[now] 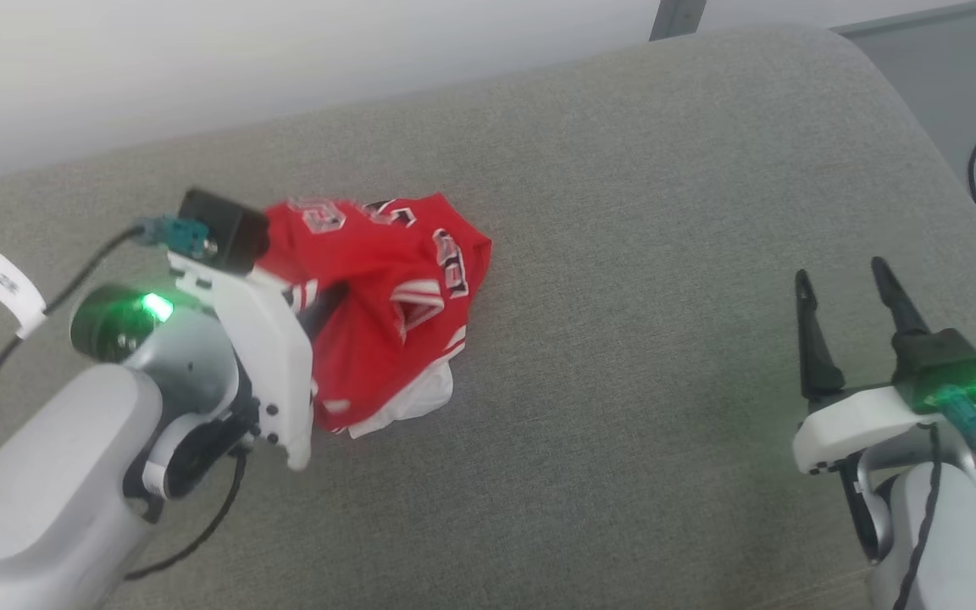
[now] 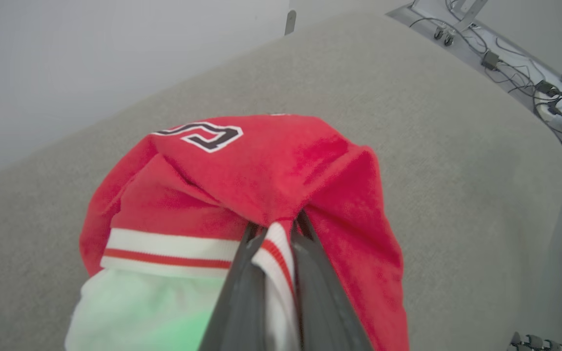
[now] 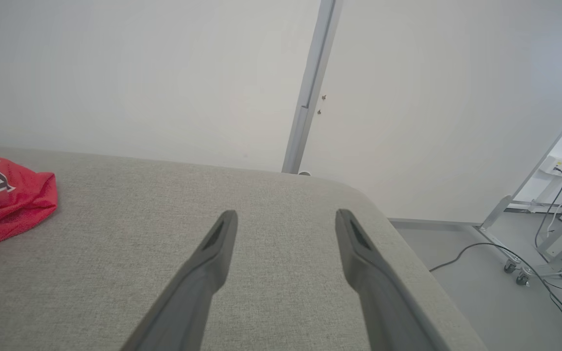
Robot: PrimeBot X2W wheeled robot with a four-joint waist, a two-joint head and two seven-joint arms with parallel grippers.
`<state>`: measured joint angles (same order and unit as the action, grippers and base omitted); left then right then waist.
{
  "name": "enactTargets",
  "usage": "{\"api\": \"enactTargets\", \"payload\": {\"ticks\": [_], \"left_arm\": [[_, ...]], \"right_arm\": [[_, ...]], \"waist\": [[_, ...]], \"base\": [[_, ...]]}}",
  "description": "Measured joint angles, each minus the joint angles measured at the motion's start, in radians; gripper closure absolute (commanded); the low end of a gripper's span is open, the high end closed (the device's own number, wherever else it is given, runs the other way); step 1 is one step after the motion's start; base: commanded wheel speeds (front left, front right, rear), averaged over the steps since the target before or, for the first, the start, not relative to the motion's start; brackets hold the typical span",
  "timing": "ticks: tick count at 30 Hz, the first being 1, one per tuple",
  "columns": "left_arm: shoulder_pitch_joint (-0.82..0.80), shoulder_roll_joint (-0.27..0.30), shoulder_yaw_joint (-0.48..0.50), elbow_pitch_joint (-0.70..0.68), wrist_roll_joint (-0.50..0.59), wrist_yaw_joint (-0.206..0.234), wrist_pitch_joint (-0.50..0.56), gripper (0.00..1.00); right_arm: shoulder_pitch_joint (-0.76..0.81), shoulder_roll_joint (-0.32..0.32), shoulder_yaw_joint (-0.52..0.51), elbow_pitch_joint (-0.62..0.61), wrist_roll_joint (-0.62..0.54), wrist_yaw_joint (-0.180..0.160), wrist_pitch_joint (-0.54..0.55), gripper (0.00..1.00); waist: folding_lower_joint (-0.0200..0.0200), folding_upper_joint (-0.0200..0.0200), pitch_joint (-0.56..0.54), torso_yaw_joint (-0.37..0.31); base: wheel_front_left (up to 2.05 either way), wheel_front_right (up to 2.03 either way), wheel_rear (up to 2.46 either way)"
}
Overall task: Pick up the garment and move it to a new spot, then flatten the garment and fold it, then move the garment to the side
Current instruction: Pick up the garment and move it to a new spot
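Left wrist view: left hand (image 2: 277, 225) pinches the garment (image 2: 261, 165); right hand (image 3: 286, 214) spread empty, well apart.

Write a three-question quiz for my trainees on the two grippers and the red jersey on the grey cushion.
1. True or false: the right gripper is shut on the garment.
2. What does the left gripper pinch? A: the garment's striped trim. B: its black lettering. C: nothing.
3. Fill in: the garment is ___ (flat or bunched) on the grey cushion.

Key: 1 false, it is open and apart from the garment. 2 A. 3 bunched.
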<state>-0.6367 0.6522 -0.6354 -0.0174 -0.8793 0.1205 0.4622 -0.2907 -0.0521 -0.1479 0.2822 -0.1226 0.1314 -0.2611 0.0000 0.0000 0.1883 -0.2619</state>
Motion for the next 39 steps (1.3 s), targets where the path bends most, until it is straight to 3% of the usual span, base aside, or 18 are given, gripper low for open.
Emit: {"api": "enactTargets", "payload": {"ticks": [10,11,15,16,17,18,22,28,39], "left_arm": [[0.045,-0.058,-0.043,0.332,-0.052,-0.078,-0.011,1.00],[0.047,-0.068,-0.049,0.360,-0.055,-0.086,-0.011,0.95],[0.049,-0.103,-0.074,0.471,-0.057,-0.129,-0.016,0.51],[0.047,-0.110,-0.080,0.492,-0.054,-0.141,-0.021,0.23],[0.041,-0.118,-0.085,0.515,-0.053,-0.152,-0.025,0.23],[0.035,-0.127,-0.087,0.535,-0.053,-0.162,-0.026,0.00],[0.011,-0.146,-0.086,0.579,-0.062,-0.196,-0.044,0.00],[-0.009,-0.107,-0.072,0.551,-0.051,-0.222,-0.128,0.00],[0.120,0.010,0.059,0.380,-0.056,-0.186,-0.404,0.00]], "right_arm": [[0.000,0.000,0.047,0.022,0.010,0.000,0.000,0.00],[0.000,0.001,0.051,0.024,0.010,0.000,0.000,0.00],[-0.001,0.000,0.060,0.029,0.010,0.000,0.000,0.00],[-0.001,0.001,0.062,0.030,0.010,0.000,0.000,0.00],[-0.001,0.000,0.063,0.032,0.009,0.000,0.000,0.00],[-0.002,0.000,0.064,0.033,0.008,0.000,0.000,0.00],[-0.007,0.001,0.067,0.039,0.000,0.000,0.000,0.00],[-0.005,0.001,0.050,0.040,-0.012,0.000,0.000,0.00],[0.038,0.001,0.027,0.044,-0.032,0.000,0.000,0.00]], "waist": [[0.0000,0.0000,0.000,0.000],[0.0000,0.0000,-0.001,0.001],[0.0000,0.0000,-0.009,0.007],[0.0000,-0.0001,-0.011,0.010],[0.0000,0.0000,-0.013,0.013],[0.0001,0.0000,-0.016,0.016],[0.0000,0.0000,-0.032,0.031],[0.0000,0.0000,-0.066,0.062],[0.0000,0.0000,-0.142,0.146]], "base": [[0.00,0.00,0.00],[0.00,0.00,0.00],[0.00,0.00,0.00],[0.00,0.00,0.00],[0.00,0.00,0.00],[0.00,0.00,0.00],[0.00,0.00,0.00],[0.00,0.00,0.00],[0.00,0.00,0.00]]}}
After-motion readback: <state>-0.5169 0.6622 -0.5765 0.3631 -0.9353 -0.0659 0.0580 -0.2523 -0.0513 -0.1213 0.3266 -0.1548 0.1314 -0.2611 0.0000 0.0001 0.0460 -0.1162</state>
